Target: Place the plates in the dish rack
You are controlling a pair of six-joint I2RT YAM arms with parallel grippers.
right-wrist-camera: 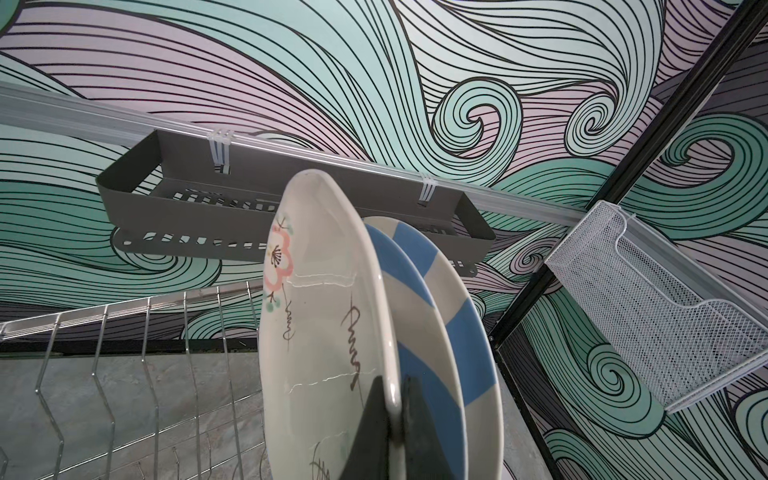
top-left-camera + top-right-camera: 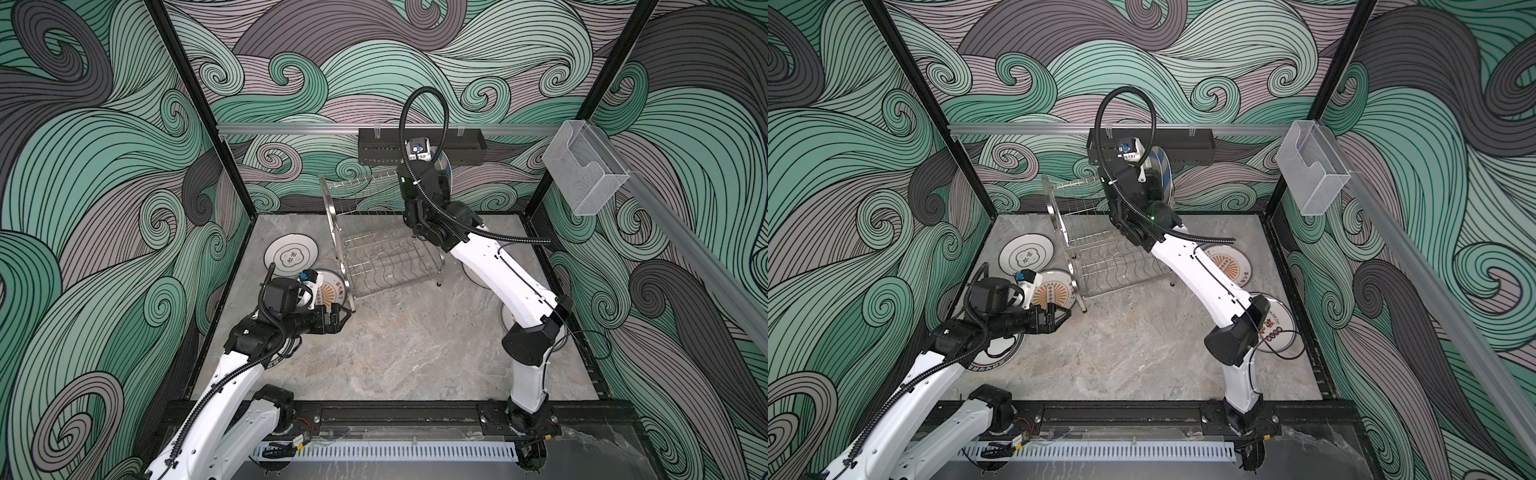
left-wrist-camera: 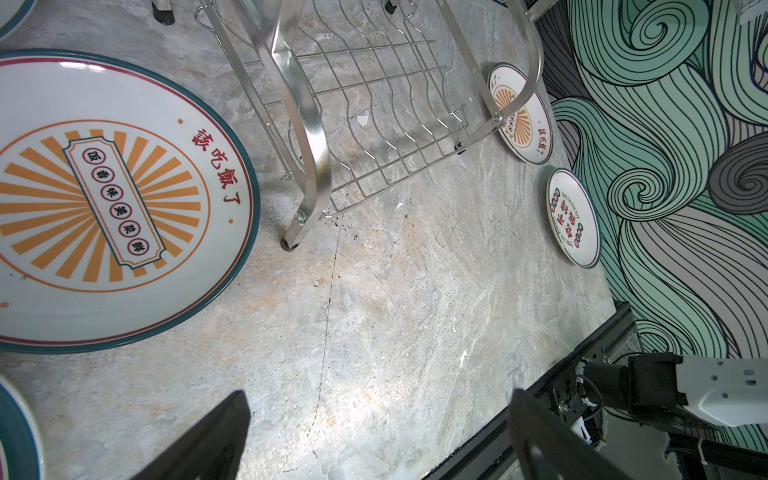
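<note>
**Right claw** (image 1: pixel 392 386): pressed onto the rim of the cream doodle plate (image 1: pixel 324 311), held on edge over the upper tier of the dish rack (image 2: pixel 386 262). The plate is just beside the blue-and-white striped plates (image 1: pixel 415 266), which stand on edge. Contact between them, and whether the cream plate's far edge sits in a slot, cannot be told.

**Left claw** (image 3: pixel 374 449): spread and empty above the bench (image 3: pixel 395 311), near an orange-sunburst plate (image 3: pixel 116 199).

**Hazards:**
- Letting go before the plate is seated would probably let it topple or drop from the tier.
- Sideways drift could knock the striped plates.
- The thin grip on the rim may slip on the glaze.
</note>
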